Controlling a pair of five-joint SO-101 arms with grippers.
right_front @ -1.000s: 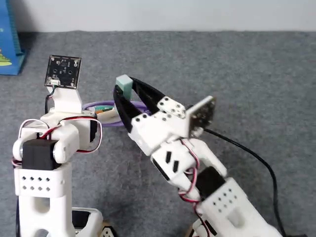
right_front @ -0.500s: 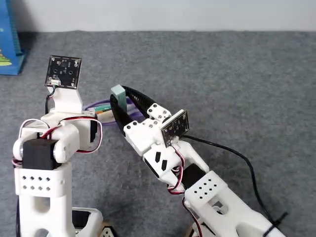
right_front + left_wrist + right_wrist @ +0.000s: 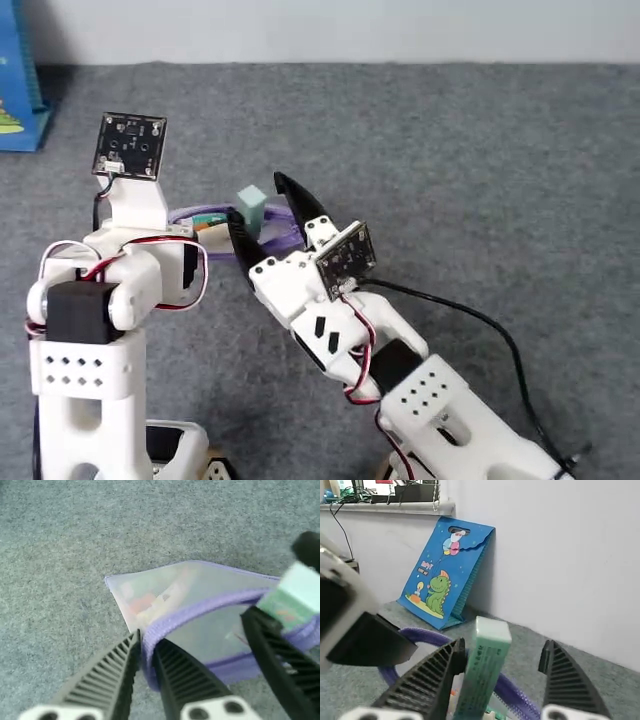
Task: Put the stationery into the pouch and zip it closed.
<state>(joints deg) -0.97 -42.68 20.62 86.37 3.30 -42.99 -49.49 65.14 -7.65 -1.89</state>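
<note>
The clear pouch [image 3: 165, 600] with purple zip trim is held up above the grey carpet. My left gripper [image 3: 145, 642] is shut on the pouch's purple rim [image 3: 200, 611], holding the mouth up. A mint-green eraser [image 3: 250, 206] stands upright over the pouch mouth, between the spread fingers of my right gripper [image 3: 256, 198]. In the right wrist view the eraser [image 3: 482, 670] leans against one finger [image 3: 427, 687]; the other finger [image 3: 570, 680] is well clear of it, so my right gripper [image 3: 504, 649] is open. Coloured items show through the pouch wall.
A blue gift bag [image 3: 445, 575] with a dinosaur picture stands against the wall at the far left. The left arm [image 3: 120, 270] covers much of the pouch in the high view. A black cable [image 3: 500, 340] trails to the right over the carpet.
My right arm swung left and down with the eraser toward the pouch mouth, then its fingers spread apart and let go of the eraser. The left arm stayed still.
</note>
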